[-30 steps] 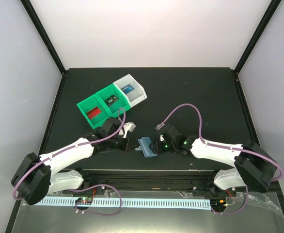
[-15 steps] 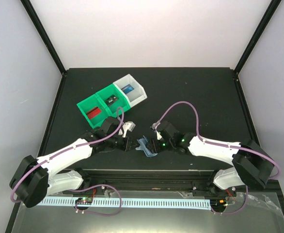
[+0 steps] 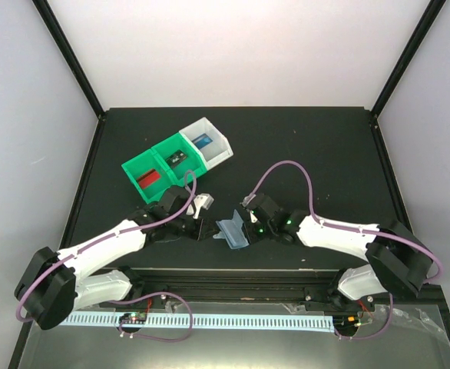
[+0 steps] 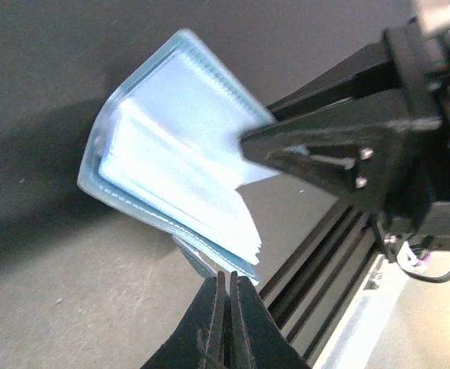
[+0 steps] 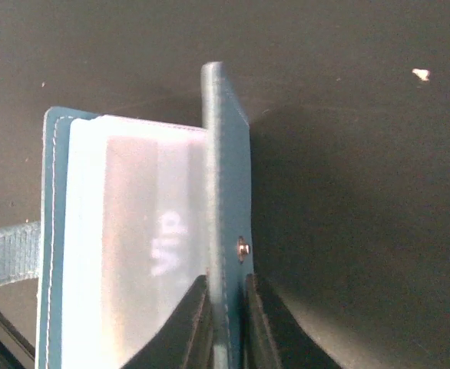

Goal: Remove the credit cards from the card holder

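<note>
card holder (image 5: 226,154) cut off at six o'clock in right wrist view, sleeve contents frosted and blurred beyond "Vip", left end effector (image 4: 226,288) cropped at six o'clock

card holder (image 5: 226,154) soft blue plastic cover, stitched edge, frosted translucent inner sleeves, snap stud (image 5: 243,247) shiny metal, tabletop (image 3: 302,146) matt black, faintly speckled, bins (image 3: 130,166) smooth glossy plastic, green and white

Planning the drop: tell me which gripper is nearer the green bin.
Left. Left gripper sits just short of the green bin; right gripper lies farther right, past the card holder.
</note>
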